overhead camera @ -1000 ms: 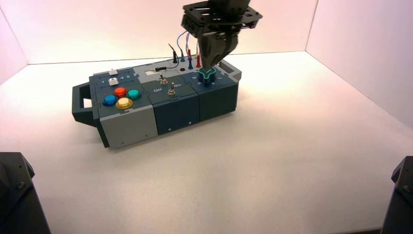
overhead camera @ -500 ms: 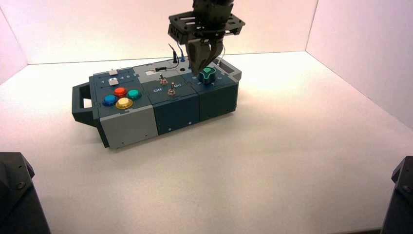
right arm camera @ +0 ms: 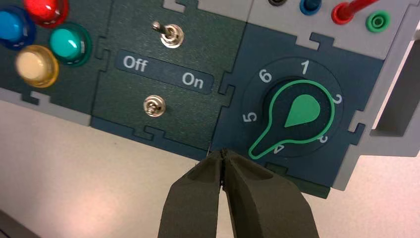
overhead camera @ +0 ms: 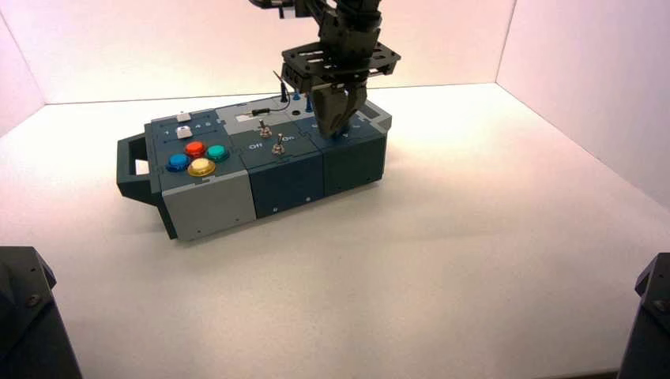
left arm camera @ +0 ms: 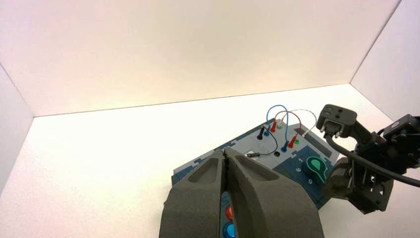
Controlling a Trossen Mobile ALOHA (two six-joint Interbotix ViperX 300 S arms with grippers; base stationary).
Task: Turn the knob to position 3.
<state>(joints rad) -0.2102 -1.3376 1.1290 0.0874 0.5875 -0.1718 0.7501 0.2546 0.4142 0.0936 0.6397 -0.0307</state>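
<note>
The knob is a dark green teardrop with a lighter teal top, inside a dial numbered 1 to 6. Its pointed tip lies beside the 4, towards the 5. My right gripper is shut and empty, with its tips at the box's front edge just beside the knob's tip. In the high view the right gripper stands over the box's right end and hides most of the knob. My left gripper is shut and empty, held high well in front of the box, far from the knob.
Two metal toggle switches with "Off" and "On" lettering sit left of the knob. Teal, yellow, red and blue push buttons lie beyond. Plugs and wires stand behind the knob. The box stands on a white table.
My right gripper has come down and forward, and its wrist has turned; it now covers the knob in the high view, where the knob showed beside the fingers before.
</note>
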